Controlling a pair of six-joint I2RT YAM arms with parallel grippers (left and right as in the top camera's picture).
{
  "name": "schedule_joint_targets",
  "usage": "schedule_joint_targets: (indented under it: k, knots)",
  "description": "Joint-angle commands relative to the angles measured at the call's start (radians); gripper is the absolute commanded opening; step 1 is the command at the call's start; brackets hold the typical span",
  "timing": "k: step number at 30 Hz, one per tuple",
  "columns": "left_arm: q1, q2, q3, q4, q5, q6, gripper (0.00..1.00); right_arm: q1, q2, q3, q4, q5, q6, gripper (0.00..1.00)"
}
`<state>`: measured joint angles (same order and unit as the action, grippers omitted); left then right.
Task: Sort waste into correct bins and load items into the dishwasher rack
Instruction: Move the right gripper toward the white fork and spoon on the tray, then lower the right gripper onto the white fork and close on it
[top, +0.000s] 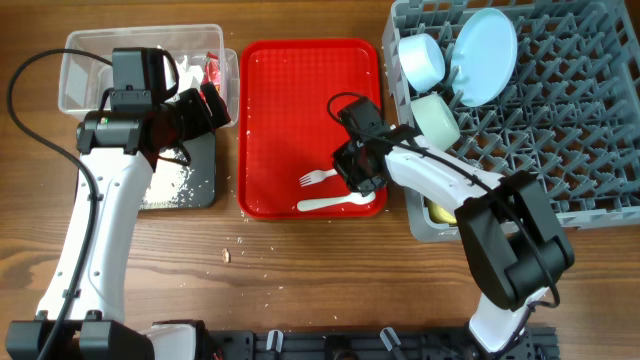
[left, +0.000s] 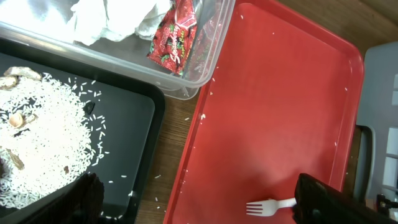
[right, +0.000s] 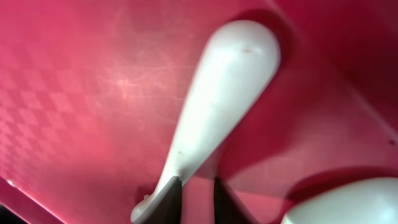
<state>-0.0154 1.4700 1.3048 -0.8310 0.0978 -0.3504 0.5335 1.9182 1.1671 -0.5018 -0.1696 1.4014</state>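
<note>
Your right gripper (top: 356, 172) is low on the red tray (top: 300, 100), at the handle end of the fork (top: 318, 178). In your right wrist view the two fingertips (right: 169, 196) sit close together with a thin gap. The fork handle runs down to the near one. Can't tell if it's actually clamped or just touching. The fork lies flat on the tray with its tines pointing left. The spoon (top: 338, 204) is just below it, near the tray's front edge.

Your left gripper (top: 205, 108) is spread wide and empty, hovering where the tub (top: 80, 60) meets the black tray (left: 134, 118).

- Tub: the tissue (left: 112, 18) and wrapper (left: 175, 38) are in its right end.
- Black tray: the scraps (left: 43, 137), white grains plus a few brown bits, are spread across it. A few stray grains lie on the table and red tray.
- Rack (top: 580, 120): the plate (top: 485, 55) stands on edge at the upper left. Two bowls (top: 422, 60) (top: 437, 120) are beside it. The cup (top: 440, 212) is at the front-left corner, partly hidden under your right arm.
</note>
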Motion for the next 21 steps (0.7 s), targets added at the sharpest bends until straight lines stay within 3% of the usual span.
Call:
schedule_joint_targets:
  k: [1,7,13,14,15,16,18,20,21]
  knots:
    - [0.005,0.005,0.008,0.0,-0.006,-0.002,1.0,0.006,0.023,-0.004,0.044,-0.032,-0.067,0.04]
    - [0.005,0.005,0.008,0.0,-0.006,-0.002,1.0,0.006,0.023,0.001,0.171,-0.147,-0.303,0.04]
    - [0.005,0.005,0.008,0.0,-0.006,-0.002,1.0,0.006,0.004,0.076,0.116,-0.172,-0.53,0.07]
    - [0.005,0.005,0.008,0.0,-0.006,-0.002,1.0,0.006,-0.005,0.1,0.079,-0.165,-0.598,0.22]
    - [0.005,0.005,0.008,0.0,-0.006,-0.002,1.0,0.006,-0.01,0.127,0.029,-0.153,-0.655,0.49]
    - [0.005,0.005,0.008,0.0,-0.006,-0.002,1.0,0.006,-0.012,0.15,-0.022,-0.139,-0.673,0.58]
    - [0.005,0.005,0.008,0.0,-0.006,-0.002,1.0,0.006,-0.012,0.18,-0.094,-0.154,-0.663,0.67]
    - [0.005,0.005,0.008,0.0,-0.006,-0.002,1.0,0.011,-0.011,0.18,-0.106,-0.19,-0.607,0.66]
    - [0.005,0.005,0.008,0.0,-0.006,-0.002,1.0,0.018,-0.011,0.179,-0.121,-0.19,-0.561,0.6]
